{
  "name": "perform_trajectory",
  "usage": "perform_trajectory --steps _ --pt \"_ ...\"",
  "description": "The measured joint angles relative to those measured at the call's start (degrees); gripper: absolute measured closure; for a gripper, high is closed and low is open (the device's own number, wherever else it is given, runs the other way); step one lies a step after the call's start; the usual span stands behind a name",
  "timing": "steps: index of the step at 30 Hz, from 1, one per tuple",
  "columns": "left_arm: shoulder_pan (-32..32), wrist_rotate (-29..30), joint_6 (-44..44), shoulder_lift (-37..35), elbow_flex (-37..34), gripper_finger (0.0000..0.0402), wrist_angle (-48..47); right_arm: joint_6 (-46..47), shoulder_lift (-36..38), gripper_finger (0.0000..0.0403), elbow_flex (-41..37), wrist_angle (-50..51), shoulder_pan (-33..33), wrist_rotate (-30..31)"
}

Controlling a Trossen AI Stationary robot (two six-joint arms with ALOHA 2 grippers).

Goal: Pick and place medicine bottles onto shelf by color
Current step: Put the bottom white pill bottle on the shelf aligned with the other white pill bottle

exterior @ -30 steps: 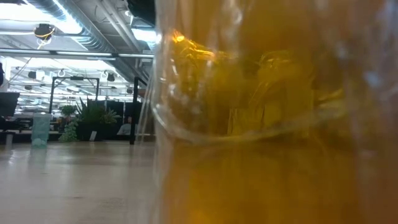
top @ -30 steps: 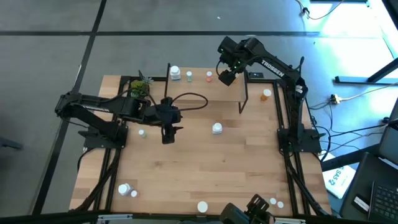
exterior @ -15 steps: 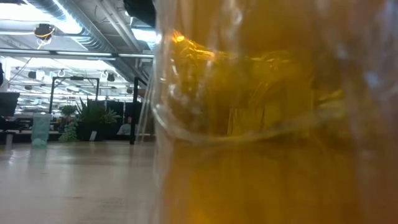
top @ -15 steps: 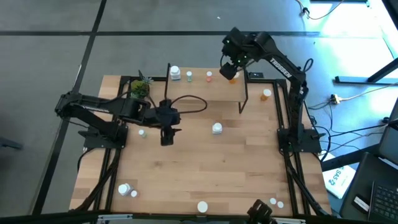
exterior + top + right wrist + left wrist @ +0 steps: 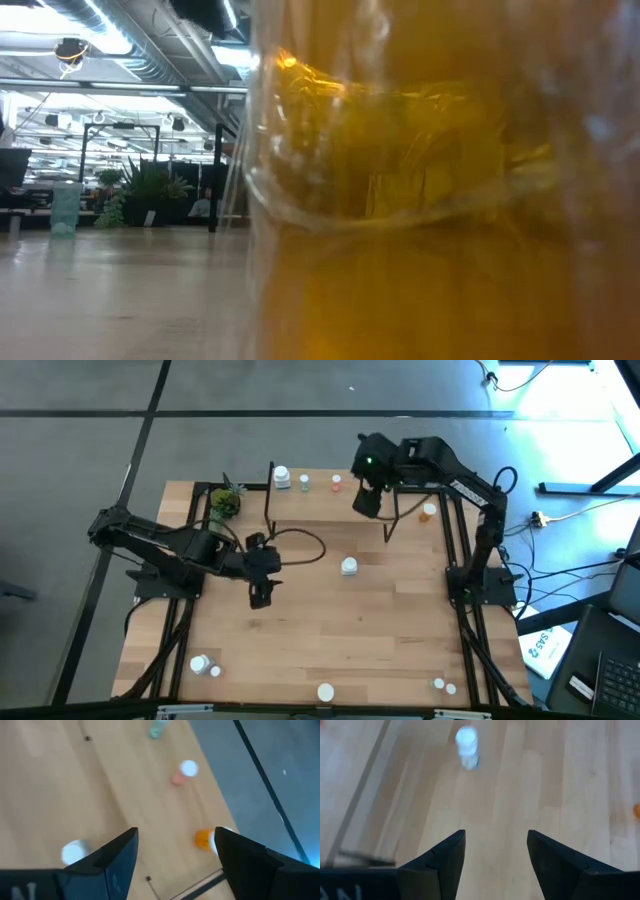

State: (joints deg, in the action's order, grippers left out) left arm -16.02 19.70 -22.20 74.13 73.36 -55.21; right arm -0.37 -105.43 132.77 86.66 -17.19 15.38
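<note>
The shelf [image 5: 330, 500] stands at the table's far side. A white bottle [image 5: 281, 477], a pale green one [image 5: 305, 482] and a pink one [image 5: 335, 482] stand on it. My right gripper [image 5: 365, 502] hovers open and empty above the shelf's right end. In its wrist view, past my right gripper [image 5: 175, 832], the green bottle [image 5: 159, 727], the pink bottle [image 5: 185, 771] and an orange bottle [image 5: 204, 839] show below. My left gripper [image 5: 259, 596] hangs open and empty over the table's middle left, a white bottle [image 5: 467, 747] ahead of it.
Loose bottles stand on the table: a white one [image 5: 348, 566] at the middle, an orange one [image 5: 428, 512] right of the shelf, white ones [image 5: 200, 663] [image 5: 325, 691] [image 5: 440, 684] near the front edge. A potted plant [image 5: 225, 502] stands far left. An orange bottle [image 5: 440, 200] fills the low view.
My right gripper has risen and come a little toward the table's near edge over the shelf's right end, still open. My left gripper has shifted toward the near left, still open. No bottle has moved.
</note>
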Motion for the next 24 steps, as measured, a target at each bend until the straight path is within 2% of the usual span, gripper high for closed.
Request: perform_trajectory --steps 5,10,15,18,21,24 --pt "-6.5 4.3 -10.9 0.0 0.0 0.0195 -6.8 0.1 0.6 0.0139 0.0 0.1 5.7 0.0" --pt "-13.5 9.6 -18.3 0.0 0.0 0.0195 -9.4 2.7 0.6 0.0139 0.0 0.2 10.7 0.1" --pt "-19.6 14.0 -21.1 0.0 0.0 0.0195 -10.2 7.1 0.6 0.0139 -0.1 -1.2 16.7 0.5" --pt "-21.9 14.9 -21.3 0.0 0.0 0.0195 -10.4 10.1 0.6 0.0139 -0.4 -2.5 20.6 4.6" --pt "-23.4 15.6 -21.4 0.0 0.0 0.0195 -10.4 12.4 0.8 0.0139 -4.6 -6.1 24.0 9.5" --pt "-24.4 15.7 -21.4 0.0 0.0 0.0195 -10.4 13.9 0.9 0.0139 -10.9 -9.8 26.6 10.2"
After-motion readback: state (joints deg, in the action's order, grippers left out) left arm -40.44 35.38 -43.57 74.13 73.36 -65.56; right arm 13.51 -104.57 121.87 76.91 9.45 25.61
